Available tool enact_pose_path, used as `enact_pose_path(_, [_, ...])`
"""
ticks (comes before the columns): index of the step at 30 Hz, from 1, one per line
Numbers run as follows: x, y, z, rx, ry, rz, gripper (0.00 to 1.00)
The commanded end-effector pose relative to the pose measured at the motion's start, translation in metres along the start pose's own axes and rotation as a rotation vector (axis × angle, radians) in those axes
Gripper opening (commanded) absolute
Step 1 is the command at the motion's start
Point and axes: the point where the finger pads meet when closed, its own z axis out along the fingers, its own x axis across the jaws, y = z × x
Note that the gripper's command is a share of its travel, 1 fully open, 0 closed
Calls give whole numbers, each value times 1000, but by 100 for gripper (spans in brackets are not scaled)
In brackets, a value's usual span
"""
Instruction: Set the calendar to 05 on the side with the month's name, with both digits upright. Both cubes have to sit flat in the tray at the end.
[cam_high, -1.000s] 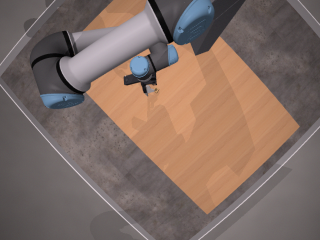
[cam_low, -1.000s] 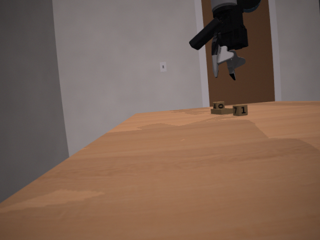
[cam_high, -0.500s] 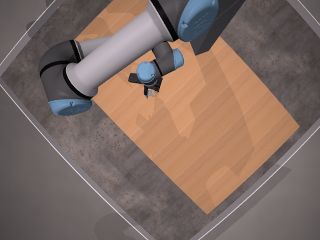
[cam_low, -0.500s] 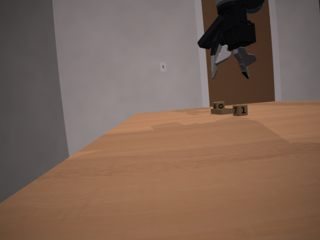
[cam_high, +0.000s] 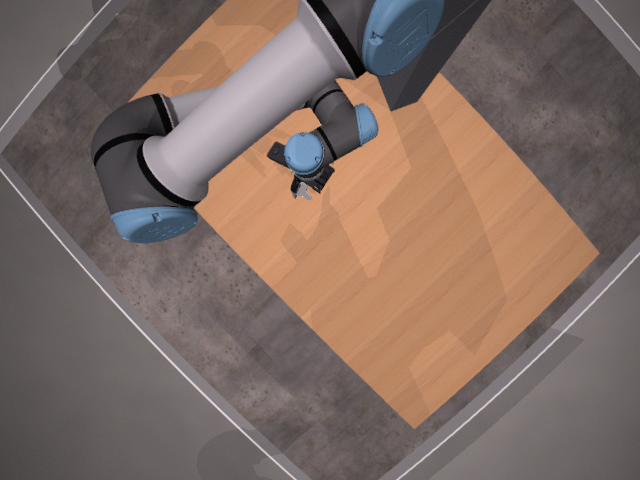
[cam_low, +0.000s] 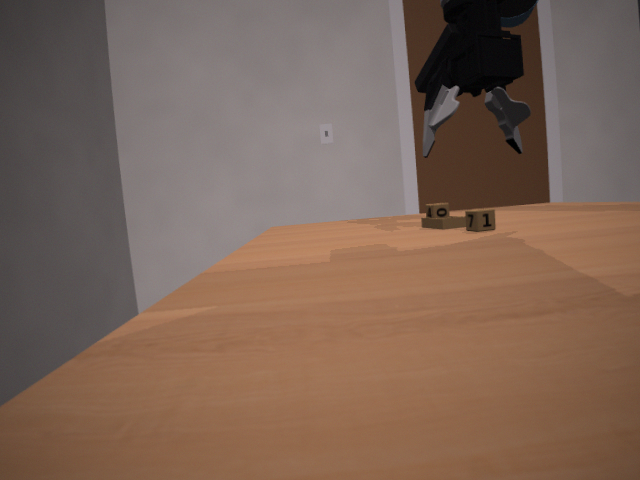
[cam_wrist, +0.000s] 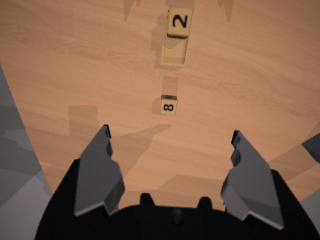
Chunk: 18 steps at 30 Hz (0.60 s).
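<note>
Claw: hanging above the table, jaws standing fully apart, gripping nothing.
Tray: lying below the claw, one half bare.
Tray cube: sitting in the other half, showing 2 on top, 0 and 4 on sides.
Loose cube: resting on the table below the claw, near the tray, showing 8 on top, 7 and 1 on sides.

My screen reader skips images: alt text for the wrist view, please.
Open gripper above a wooden table; ahead, a cube showing 8 sits outside a tray whose far half holds a cube showing 2.
</note>
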Motion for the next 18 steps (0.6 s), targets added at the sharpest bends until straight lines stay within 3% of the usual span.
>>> enact_pose_path(1, [0, 4, 0, 6, 2, 51, 100])
enact_pose_path(8, [0, 5, 0, 6, 2, 62, 100])
enact_pose_path(9, [0, 5, 0, 6, 2, 62, 28])
enact_pose_path(18, [0, 5, 0, 6, 2, 62, 28])
